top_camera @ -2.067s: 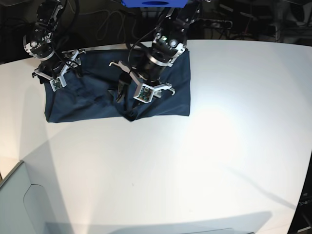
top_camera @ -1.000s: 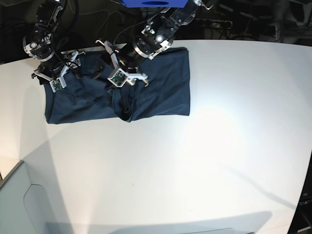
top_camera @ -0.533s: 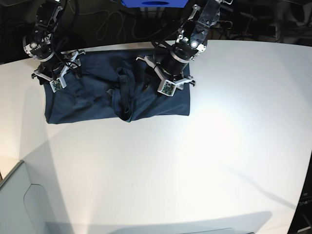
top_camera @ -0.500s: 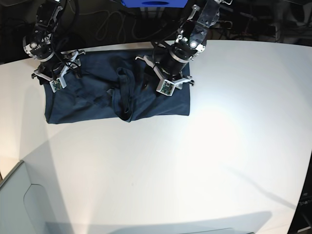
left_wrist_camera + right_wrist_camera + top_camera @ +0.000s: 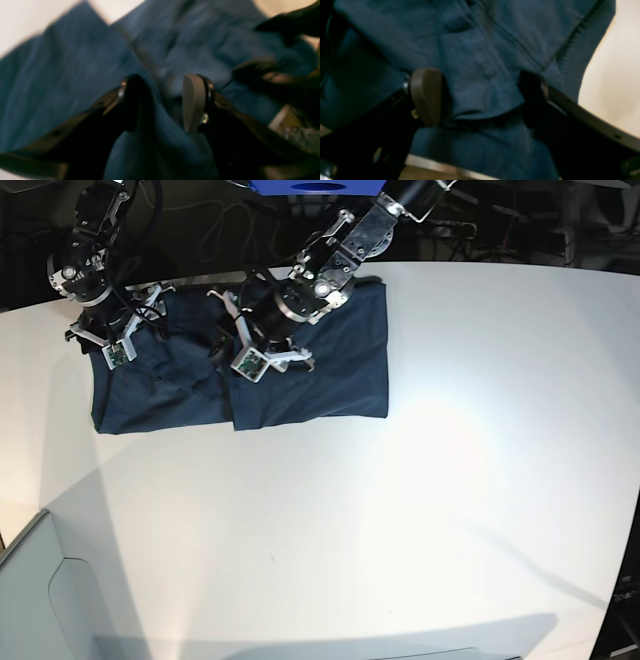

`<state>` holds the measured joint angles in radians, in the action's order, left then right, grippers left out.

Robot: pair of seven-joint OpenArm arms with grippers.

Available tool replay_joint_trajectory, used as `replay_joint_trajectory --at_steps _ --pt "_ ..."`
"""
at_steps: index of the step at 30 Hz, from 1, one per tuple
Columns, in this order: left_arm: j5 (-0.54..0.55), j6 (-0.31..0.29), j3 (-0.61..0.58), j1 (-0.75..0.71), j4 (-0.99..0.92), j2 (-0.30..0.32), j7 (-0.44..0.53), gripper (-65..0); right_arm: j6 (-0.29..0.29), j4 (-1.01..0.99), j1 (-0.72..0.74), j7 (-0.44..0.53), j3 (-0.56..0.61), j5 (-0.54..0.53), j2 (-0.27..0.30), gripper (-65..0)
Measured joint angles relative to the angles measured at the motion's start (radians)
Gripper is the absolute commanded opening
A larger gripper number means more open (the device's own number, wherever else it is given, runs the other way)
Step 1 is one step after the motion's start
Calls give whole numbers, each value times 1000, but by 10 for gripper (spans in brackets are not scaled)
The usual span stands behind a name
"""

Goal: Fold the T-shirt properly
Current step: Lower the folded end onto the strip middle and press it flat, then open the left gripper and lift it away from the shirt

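Up close, the left hand is part open over a raised fold of the T-shirt. Next, the right hand gapes wide, cloth bunched between its fingers. Overhead, the shirt lies beneath both hands on the worktop.

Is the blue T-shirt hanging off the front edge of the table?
No, the T-shirt lies near the back of the white table, with bare tabletop all along its front side.

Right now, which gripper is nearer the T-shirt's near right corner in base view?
Left. The left gripper is over the middle of the T-shirt, a good way up-left of that corner. The right gripper sits at the shirt's far left end, much farther off.
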<state>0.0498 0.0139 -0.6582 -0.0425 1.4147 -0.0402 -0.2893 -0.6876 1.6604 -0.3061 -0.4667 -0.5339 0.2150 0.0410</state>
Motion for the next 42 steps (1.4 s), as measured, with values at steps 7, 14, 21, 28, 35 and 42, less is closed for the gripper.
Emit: replay_joint_trajectory --at_steps 7,14,21,28,35,42 --pt "3 -6 -24 0 99 -5 -11 -376 -3 67 0 -24 -8 21 -8 -191" --pt "3 -8 124 -128 312 174 -6 -376 -2 215 0 -23 -37 12 -34 -191" --pt "3 -9 436 -276 359 193 0 -376 -3 151 102 -115 -130 10 -61 -167" --pt "128 -12 580 -314 359 190 2 -376 -2 -37 207 -210 -230 9 -63 -115" --pt "233 -10 687 -315 352 191 -3 -376 0 -106 219 -178 -235 -8 -55 -117" --pt "239 -14 701 -312 303 190 -3 -376 0 -111 219 -177 -233 -11 -55 -121"
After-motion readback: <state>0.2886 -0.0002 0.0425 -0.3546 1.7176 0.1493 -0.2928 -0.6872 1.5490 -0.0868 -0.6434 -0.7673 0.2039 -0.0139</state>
